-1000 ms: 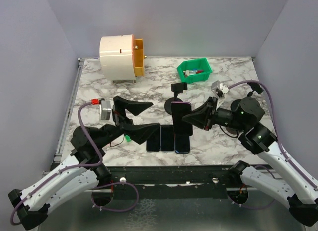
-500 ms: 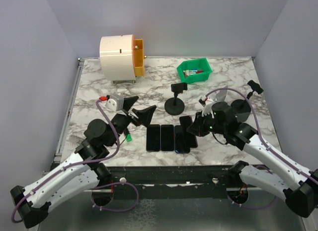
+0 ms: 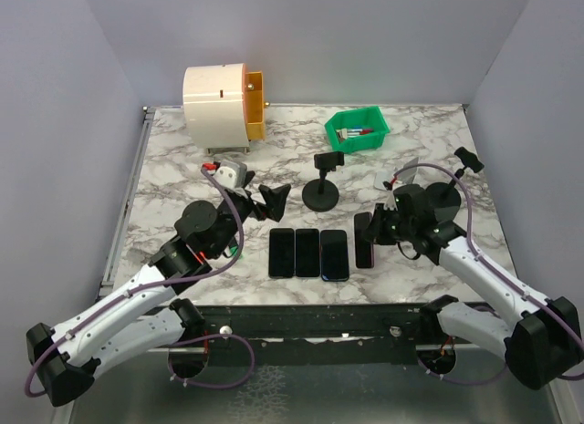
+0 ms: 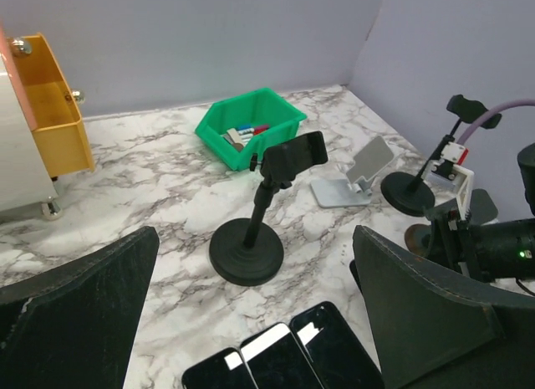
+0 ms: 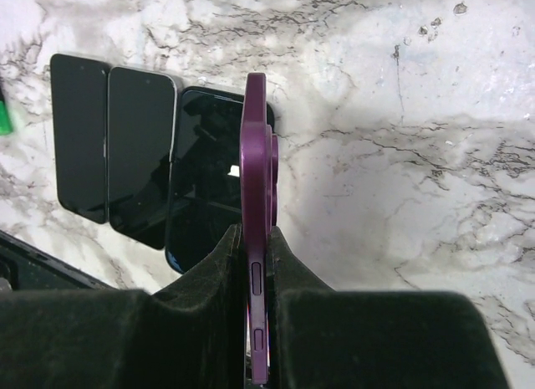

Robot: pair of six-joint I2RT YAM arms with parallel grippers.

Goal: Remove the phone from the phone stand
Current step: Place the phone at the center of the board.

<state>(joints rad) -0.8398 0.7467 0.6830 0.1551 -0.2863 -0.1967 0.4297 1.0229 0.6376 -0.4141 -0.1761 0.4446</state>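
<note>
The right gripper's fingers (image 5: 209, 272) are closed narrow on the purple phone (image 5: 255, 138), one pad on each broad face. The phone stands on edge between them, with its side buttons facing the wrist camera and its camera bump on the right. The right gripper (image 3: 376, 231) holds it low over the marble table (image 3: 182, 160), just beside the rightmost of three dark phones (image 3: 308, 253) lying flat in a row. I cannot tell whether its far end touches the table.

The phone stand (image 3: 322, 182) is apart from it, further back on the table, and its clamp is empty. The removal looks done and only the set-down is left.

The phone looks like a stiff, thin slab that will not flex, with some weight for its size. Its glass and case are smooth, so it is likely to slip or pivot if pinched lightly near one end. A flat hold across both faces, as here, seems sound, and a hold closer to the middle would swing less. The screen is the fragile part, so it should be lowered flat rather than dropped.

The left gripper (image 3: 266, 201) hangs open and wide, holding nothing, and points toward the stand. A green bin (image 3: 357, 129) sits behind it.
</note>
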